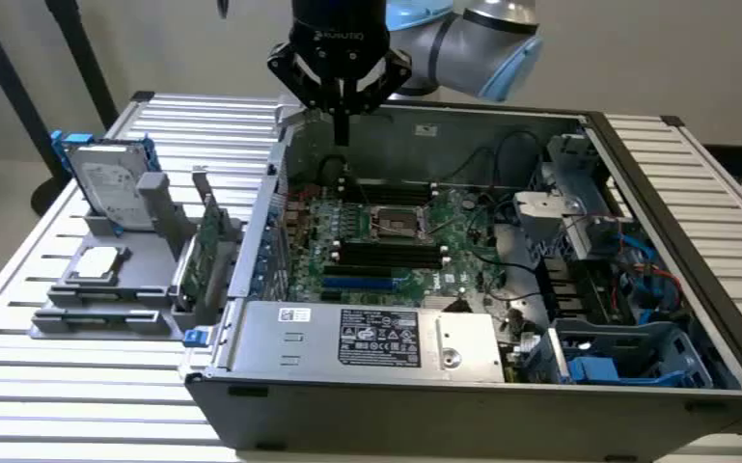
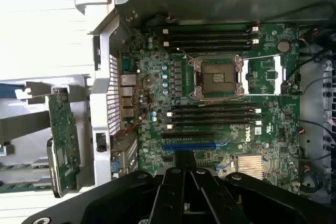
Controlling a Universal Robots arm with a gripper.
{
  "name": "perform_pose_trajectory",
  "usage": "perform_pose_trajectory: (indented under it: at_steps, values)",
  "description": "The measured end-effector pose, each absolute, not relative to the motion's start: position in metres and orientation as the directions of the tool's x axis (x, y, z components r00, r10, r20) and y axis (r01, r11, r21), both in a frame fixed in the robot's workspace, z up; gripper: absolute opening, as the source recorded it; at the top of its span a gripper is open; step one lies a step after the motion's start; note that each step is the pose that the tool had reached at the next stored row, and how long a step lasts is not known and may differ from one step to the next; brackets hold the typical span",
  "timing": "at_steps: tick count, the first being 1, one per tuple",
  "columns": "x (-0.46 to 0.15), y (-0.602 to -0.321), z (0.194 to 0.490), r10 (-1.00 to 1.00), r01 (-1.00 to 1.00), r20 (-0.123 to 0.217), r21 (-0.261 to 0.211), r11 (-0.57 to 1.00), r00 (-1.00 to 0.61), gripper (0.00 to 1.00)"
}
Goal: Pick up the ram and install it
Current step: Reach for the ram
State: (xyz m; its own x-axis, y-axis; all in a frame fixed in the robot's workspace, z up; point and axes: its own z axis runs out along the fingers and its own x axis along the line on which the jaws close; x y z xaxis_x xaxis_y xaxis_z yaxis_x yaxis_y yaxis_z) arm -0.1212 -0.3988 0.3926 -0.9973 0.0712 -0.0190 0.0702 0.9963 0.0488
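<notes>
Gripper (image 1: 341, 135) pressed together & empty above motherboard; ram (image 1: 221, 236) appears upright in rack (image 1: 100, 318) at the exterior view's left, so you spread jaws first, grip board edges, not adjacent wider card (image 1: 190, 265).

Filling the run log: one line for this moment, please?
gripper: shut, nothing held | over: motherboard | memory slots: empty

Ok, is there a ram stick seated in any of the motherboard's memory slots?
No, the memory slots on both sides of the processor socket show as bare black channels, with no green stick in them.
</notes>
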Motion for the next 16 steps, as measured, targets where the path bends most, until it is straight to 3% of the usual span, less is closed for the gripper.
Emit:
perform_pose_trajectory:
  at_steps: [16]
  values:
    - [-0.1239, -0.4015, 0.3928, 0.071, 0.07, -0.019, 0.048, 0.996, -0.997, 0.11]
